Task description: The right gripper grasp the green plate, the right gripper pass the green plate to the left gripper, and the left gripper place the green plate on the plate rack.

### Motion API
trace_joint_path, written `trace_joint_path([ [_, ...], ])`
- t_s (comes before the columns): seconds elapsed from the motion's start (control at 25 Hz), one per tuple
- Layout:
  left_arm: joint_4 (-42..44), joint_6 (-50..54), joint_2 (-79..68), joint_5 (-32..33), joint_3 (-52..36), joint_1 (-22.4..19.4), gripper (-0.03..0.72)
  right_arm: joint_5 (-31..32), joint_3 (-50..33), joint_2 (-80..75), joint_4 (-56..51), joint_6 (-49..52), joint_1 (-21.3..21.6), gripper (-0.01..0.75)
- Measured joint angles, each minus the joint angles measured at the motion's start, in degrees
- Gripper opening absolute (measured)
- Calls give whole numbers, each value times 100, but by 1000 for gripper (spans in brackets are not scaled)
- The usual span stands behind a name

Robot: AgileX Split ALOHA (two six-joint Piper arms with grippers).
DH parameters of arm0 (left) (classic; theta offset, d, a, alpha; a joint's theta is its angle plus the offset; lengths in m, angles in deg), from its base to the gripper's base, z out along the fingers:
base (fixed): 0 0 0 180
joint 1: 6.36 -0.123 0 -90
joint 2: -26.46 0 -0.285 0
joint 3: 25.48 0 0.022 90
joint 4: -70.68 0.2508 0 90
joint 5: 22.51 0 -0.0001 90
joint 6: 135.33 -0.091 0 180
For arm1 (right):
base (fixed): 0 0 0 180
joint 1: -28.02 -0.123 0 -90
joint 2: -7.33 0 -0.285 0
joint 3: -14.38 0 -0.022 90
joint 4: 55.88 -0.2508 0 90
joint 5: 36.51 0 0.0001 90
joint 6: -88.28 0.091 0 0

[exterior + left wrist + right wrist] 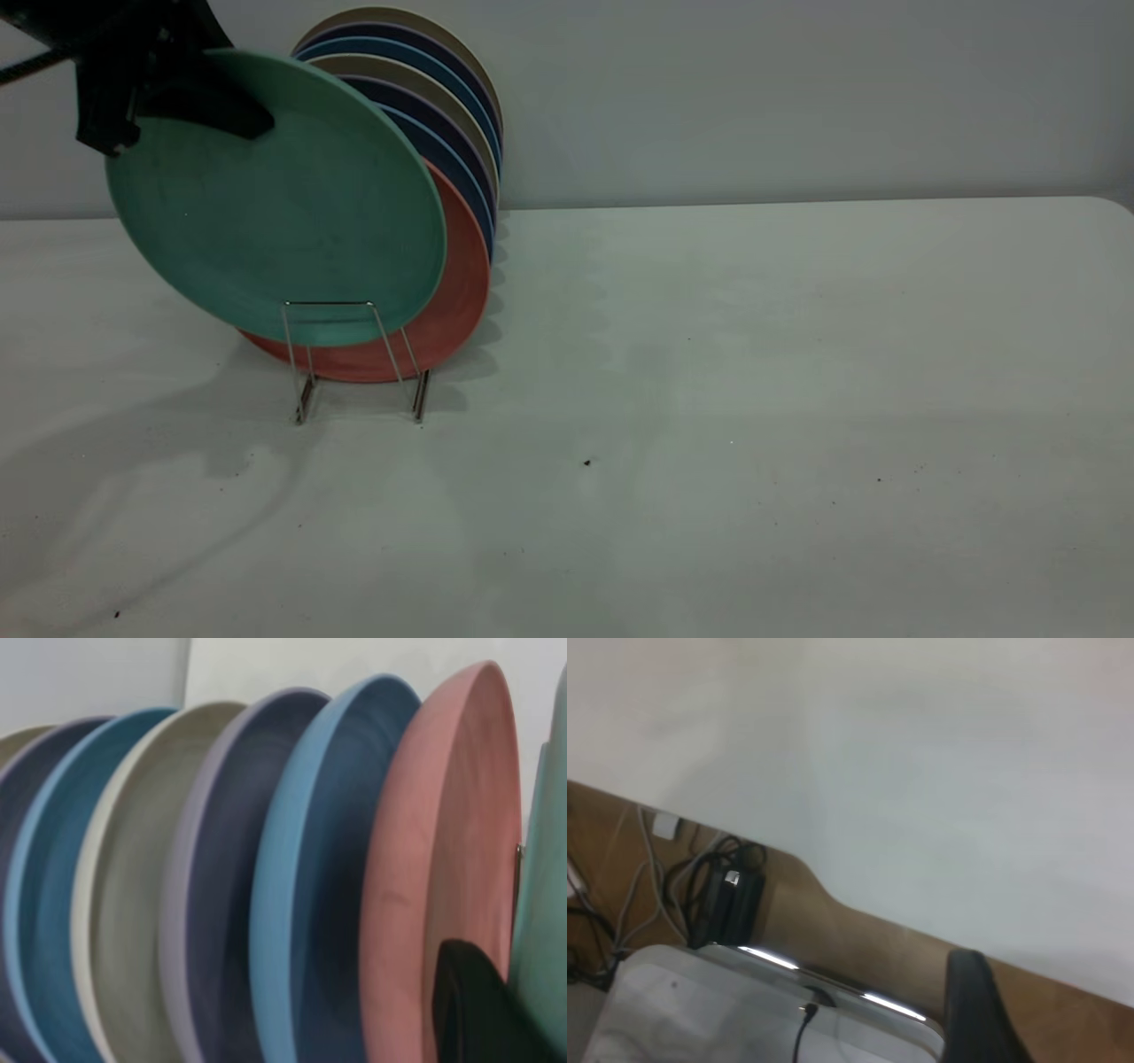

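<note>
1. The green plate (275,204) stands nearly on edge at the front of the plate rack (354,359), its concave face turned toward the exterior camera and a little upward. It is round, so it has no long axis; its upper rim leans to the left in the exterior view, and its lower rim sits behind the front wire loop.

2. The left pincer (190,97) is clamped on the plate's upper-left rim, one dark finger (213,106) lying flat across the plate's face (the other finger is hidden behind the plate).

3. Directly behind the green plate stands the salmon-pink plate (461,292), then a row of blue plates (452,168) and beige plates (399,75), all leaning the same way in the rack.

4. The left wrist view looks along that row: the pink plate (443,868) just beside a sliver of the green plate (542,930), with a black finger (474,1010) between them in the frame.

5. The rack stands on the white bench (709,399), which shows a few dark specks (586,462).

6. The right pincer is out of the exterior view; its wrist view shows one black fingertip (974,1014) over the bench edge, cables (718,895) and a grey box (753,1010), and I cannot tell whether it is apart or together.

7. No brand, label or writing can be read anywhere.
</note>
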Motion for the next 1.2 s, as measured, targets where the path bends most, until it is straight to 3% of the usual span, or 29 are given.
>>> trace_joint_path([
  [0.32, -36, 0, -150, -17, 0, 0, 143, 0, 0, 5, 104, 19, 0, 446],
  [0.68, -42, 376, -167, -5, 0, 0, 426, 0, 0, 5, 234, 40, 0, 446],
  [0.8, -37, 688, -90, -7, 0, 0, 482, 5, 0, 5, 381, 51, 0, 446],
  [1.0, 116, 1346, 254, 94, 0, 0, 502, 5, 0, 5, 729, 305, 0, 446],
  [1.2, 868, 2422, 904, 448, 0, 0, 503, 11, 0, 212, 1021, 599, -66, 446],
])
